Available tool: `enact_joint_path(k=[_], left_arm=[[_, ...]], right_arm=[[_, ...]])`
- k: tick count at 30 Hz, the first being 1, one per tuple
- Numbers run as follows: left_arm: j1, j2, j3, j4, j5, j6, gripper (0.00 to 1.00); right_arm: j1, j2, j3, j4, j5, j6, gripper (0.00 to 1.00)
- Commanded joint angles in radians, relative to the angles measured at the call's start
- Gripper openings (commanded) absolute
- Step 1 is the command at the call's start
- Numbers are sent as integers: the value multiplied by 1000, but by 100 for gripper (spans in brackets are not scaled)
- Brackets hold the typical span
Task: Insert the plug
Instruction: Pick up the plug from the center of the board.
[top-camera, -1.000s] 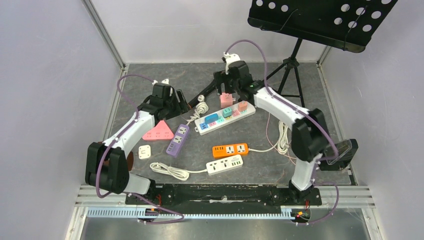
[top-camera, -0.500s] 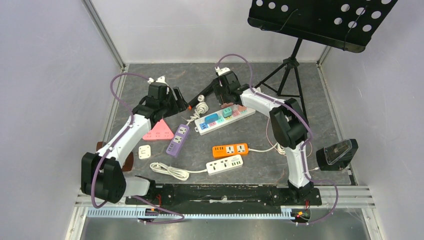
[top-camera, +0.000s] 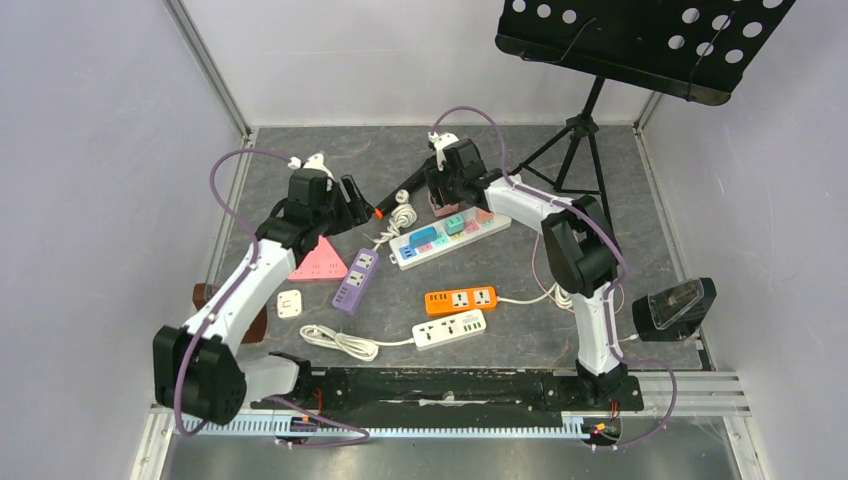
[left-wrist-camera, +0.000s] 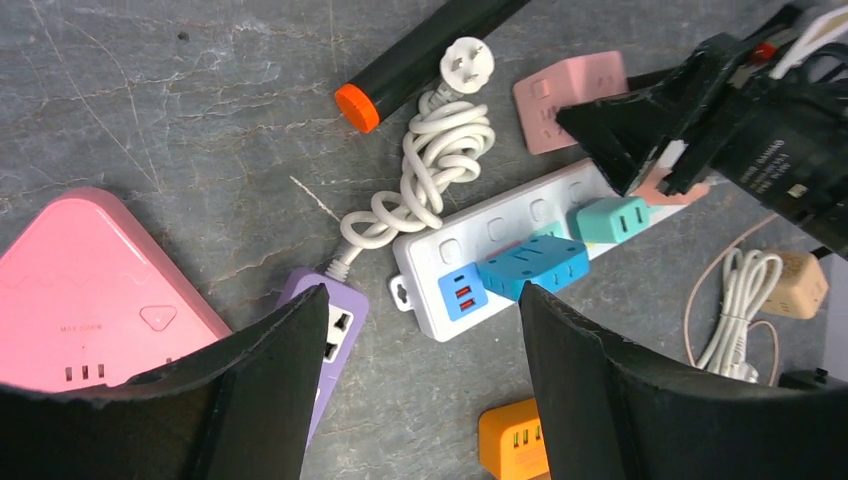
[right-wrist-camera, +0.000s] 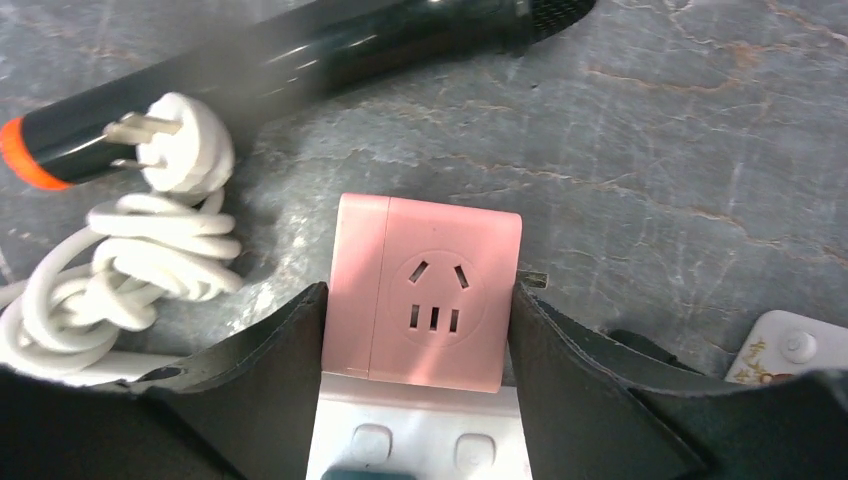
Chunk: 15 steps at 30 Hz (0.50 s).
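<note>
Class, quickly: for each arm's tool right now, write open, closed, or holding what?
Left tool: open, holding nothing.
Right tool: closed on the pink adapter, a finger against each side.

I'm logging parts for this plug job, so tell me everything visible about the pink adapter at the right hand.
The pink adapter is a squarish matte plastic block, its left strip paler. Its visible face has a round recess with two slanted slots above three short upright ones. It sits at the white power strip's long back side, near the coiled white cord. The right hand flanks it, fingers seemingly against both sides; a firm grip is unclear.
</note>
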Motion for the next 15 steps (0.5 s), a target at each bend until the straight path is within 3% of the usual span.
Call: enact_joint_path(k=[1, 15], left_arm=[[-4, -140, -47, 74, -12, 36, 76], [-4, -198, -4, 129, 279, 76, 76]], right_arm=[[-3, -148, -39, 150, -161, -20, 28], [-8, -488, -255, 286, -450, 132, 26]])
